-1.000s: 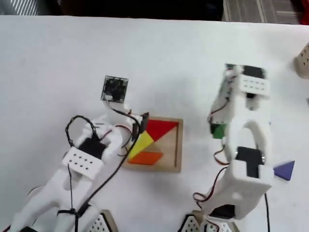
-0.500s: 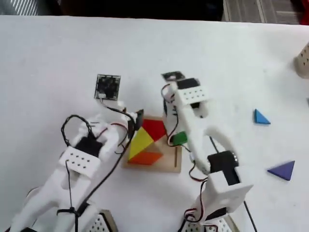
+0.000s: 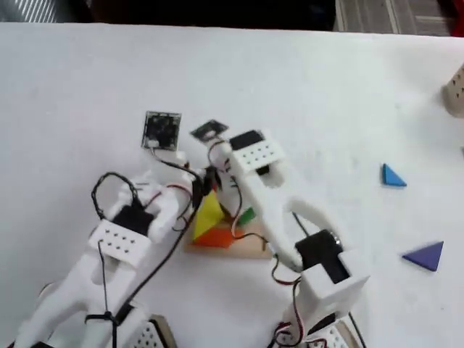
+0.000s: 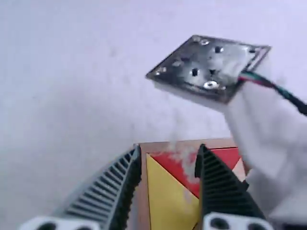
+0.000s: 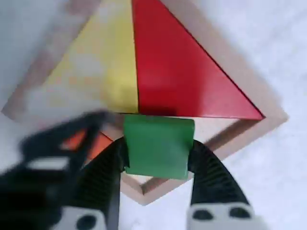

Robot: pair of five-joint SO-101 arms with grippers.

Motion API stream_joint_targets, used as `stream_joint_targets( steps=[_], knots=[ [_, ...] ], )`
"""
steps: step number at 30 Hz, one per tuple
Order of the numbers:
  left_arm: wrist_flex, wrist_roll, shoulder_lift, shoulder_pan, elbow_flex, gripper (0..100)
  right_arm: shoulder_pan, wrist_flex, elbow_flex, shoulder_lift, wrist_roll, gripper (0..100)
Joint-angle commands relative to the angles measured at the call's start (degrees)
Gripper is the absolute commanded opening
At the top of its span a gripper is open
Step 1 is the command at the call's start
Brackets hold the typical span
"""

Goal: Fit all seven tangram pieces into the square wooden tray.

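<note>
The square wooden tray [image 3: 255, 249] lies at the table's middle, holding a yellow triangle [image 3: 208, 209], an orange piece [image 3: 212, 236] and a red triangle [image 5: 177, 81]. My right gripper [image 5: 156, 136] is shut on a green square [image 5: 156, 155], hanging just over the tray's bare part beside the red triangle's tip. From above, the right arm covers much of the tray, with the green square [image 3: 246, 215] under it. My left gripper [image 4: 168, 153] stands open at the tray's far left corner [image 4: 140, 146], nothing between its fingers.
A small blue triangle [image 3: 392, 176] and a purple triangle [image 3: 425, 255] lie loose on the white table at the right. A wooden pegged block [image 3: 454, 90] stands at the right edge. The two arms are close together over the tray.
The right arm has swung from the table's right side leftward over the tray, carrying the green square. The left arm shifted only slightly.
</note>
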Motion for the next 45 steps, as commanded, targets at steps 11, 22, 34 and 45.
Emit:
stream_joint_targets(
  steps=[11,22,34,45],
  knots=[
    [-0.88,0.26,-1.45,-0.48,-2.29,20,-0.31,9.01,-8.18,1.36,0.79,32.0],
    [-0.88,0.53,-1.45,0.66,-2.11,20,12.53,17.19,-5.19,-20.26,-4.4,20.2],
    [-0.88,3.34,11.21,15.52,-7.82,16,28.26,-3.82,24.62,-29.76,-7.74,1.7],
    [-2.2,6.95,37.58,22.2,-27.43,2,36.09,-8.31,29.1,-31.52,-7.74,1.7]
  ],
)
